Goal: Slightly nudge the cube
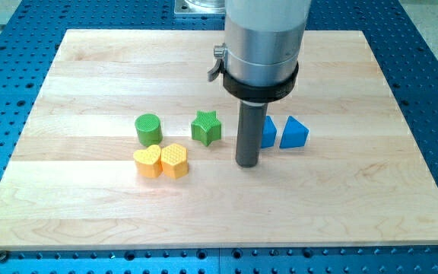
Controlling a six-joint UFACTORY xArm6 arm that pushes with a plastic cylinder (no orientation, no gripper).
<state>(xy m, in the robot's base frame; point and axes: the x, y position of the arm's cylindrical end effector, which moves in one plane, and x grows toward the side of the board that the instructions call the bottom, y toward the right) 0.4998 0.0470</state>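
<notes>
My tip (246, 164) rests on the wooden board (90, 205), just right of the middle. A blue block (268, 132), likely the cube, stands right behind the rod and is partly hidden by it. The tip is at its lower left, close to it or touching; I cannot tell which. A blue triangular block (293, 133) sits just right of it. A green star block (205, 127) is to the left of the rod.
A green cylinder (148, 129) stands further left. Below it a yellow heart block (148, 161) and a yellow hexagon block (175, 160) touch each other. The board lies on a blue perforated table (432, 91).
</notes>
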